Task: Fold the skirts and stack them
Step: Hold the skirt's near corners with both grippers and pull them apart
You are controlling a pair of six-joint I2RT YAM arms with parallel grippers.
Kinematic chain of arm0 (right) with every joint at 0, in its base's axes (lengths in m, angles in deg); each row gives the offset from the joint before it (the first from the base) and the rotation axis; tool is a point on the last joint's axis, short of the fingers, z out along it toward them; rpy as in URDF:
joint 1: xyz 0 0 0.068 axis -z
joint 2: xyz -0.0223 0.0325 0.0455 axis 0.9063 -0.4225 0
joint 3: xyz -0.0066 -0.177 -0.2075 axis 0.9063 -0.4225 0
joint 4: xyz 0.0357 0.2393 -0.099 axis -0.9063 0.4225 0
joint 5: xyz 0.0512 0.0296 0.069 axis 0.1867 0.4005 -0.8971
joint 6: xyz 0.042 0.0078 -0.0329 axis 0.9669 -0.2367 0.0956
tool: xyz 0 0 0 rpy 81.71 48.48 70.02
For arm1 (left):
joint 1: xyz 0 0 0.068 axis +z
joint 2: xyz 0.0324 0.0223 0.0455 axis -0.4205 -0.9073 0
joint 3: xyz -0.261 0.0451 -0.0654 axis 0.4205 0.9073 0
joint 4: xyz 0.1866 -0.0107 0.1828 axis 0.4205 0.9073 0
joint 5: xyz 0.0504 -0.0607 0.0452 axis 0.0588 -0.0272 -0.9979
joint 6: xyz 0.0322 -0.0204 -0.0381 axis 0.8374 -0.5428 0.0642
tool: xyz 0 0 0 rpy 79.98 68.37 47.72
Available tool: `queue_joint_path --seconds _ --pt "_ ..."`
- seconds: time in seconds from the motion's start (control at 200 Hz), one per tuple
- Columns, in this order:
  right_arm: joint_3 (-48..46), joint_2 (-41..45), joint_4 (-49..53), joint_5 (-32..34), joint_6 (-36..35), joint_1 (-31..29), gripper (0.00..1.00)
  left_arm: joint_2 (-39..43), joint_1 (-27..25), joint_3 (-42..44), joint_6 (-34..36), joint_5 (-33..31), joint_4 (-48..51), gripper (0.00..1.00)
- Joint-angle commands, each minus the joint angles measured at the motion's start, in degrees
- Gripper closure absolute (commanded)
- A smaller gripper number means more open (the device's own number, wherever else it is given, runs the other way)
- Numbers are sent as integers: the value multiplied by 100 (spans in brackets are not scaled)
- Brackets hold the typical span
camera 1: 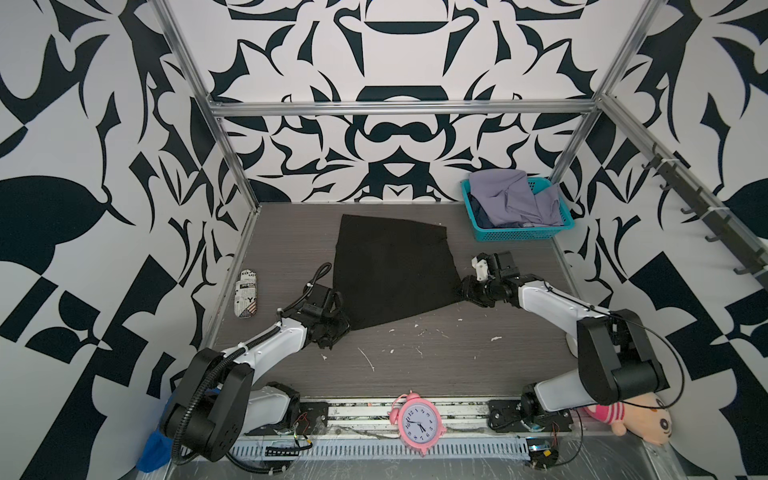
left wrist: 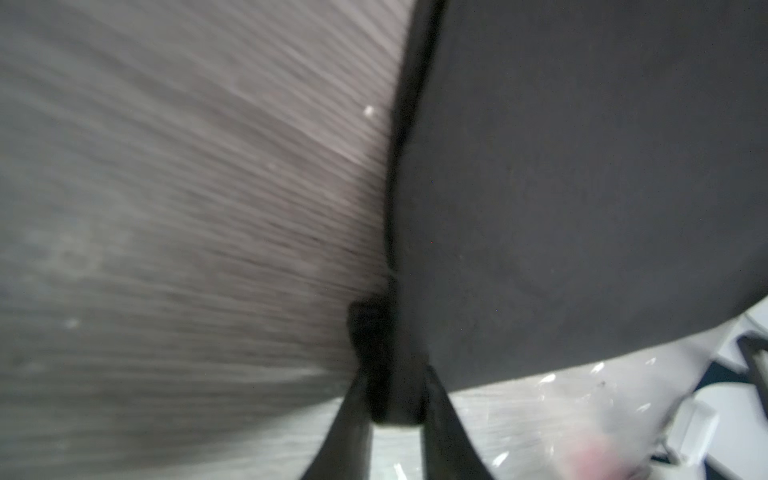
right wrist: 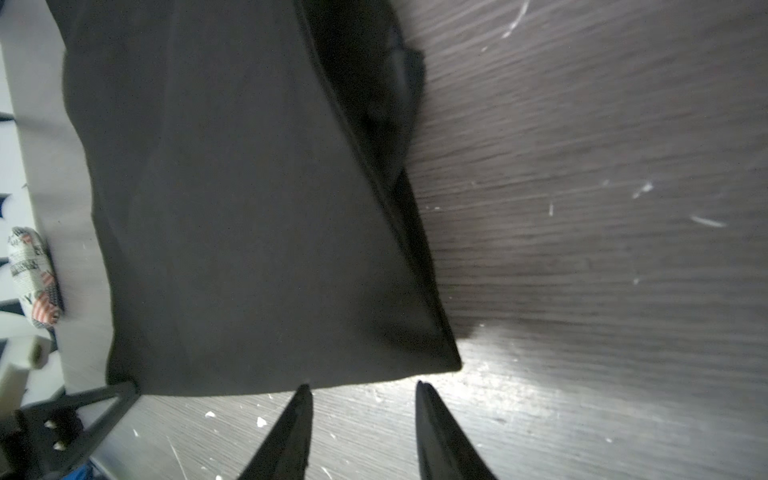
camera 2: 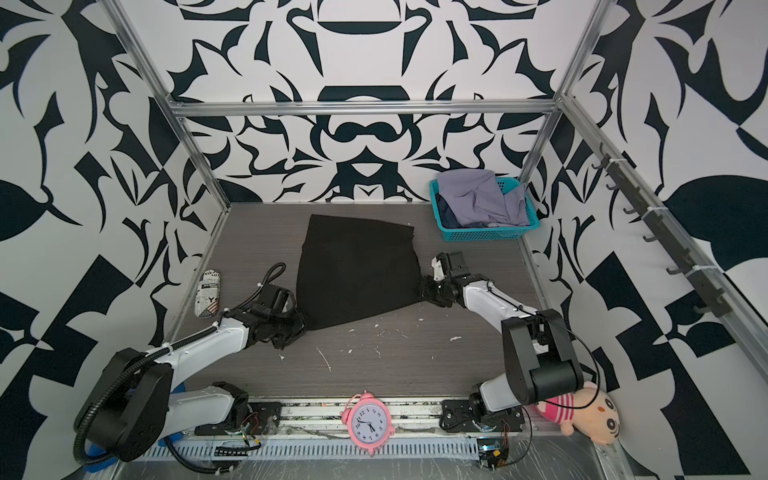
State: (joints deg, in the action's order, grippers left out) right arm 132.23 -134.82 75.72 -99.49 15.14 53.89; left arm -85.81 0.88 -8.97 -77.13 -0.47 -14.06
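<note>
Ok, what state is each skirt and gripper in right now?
Black skirt: spread flat on table.
Lavender skirt: crumpled in the basket.
Denim skirt: in basket, mostly buried under lavender one.
Left gripper: shut on black skirt's near corner.
Right gripper: open, at skirt's edge, not gripping.

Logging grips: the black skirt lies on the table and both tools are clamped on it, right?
Only the left tool is clamped on the black skirt; the right wrist view shows the right tool open, tips just off the cloth's edge.
</note>
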Motion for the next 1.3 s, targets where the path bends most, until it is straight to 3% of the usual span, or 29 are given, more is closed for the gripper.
queue_joint_path --seconds 0.0,0.035,0.17,0.32,0.465,0.515,0.595,0.765,0.995,1.295 --pt "-226 386 -176 -288 161 364 41 -17 -4 78 4 -262 38 95" --pt "-293 402 -236 -447 175 463 37 -30 -9 57 40 -260 37 100" --pt "-424 116 -362 -947 201 532 33 -113 -9 -141 302 -302 194 100" --pt "-837 -308 -1630 -1845 911 506 32 -292 -9 -275 458 -347 258 100" --pt "-888 -639 -1985 -1819 975 453 33 -201 -9 -205 474 -442 204 100" --pt "-905 -802 -2115 -1842 1017 435 40 0 -8 -203 479 -454 192 100" --pt "-986 -937 -2514 -1967 1224 433 67 72 -9 -232 514 -486 224 100" --pt "-769 -479 -2159 -1553 1092 428 97 295 0 -451 713 -716 456 100" --pt "-421 277 -1887 -1679 942 427 100 595 34 -1059 1192 -1087 837 100" --pt "664 2196 -1285 -1726 710 408 100 1210 81 -3300 2671 -2000 1638 100"
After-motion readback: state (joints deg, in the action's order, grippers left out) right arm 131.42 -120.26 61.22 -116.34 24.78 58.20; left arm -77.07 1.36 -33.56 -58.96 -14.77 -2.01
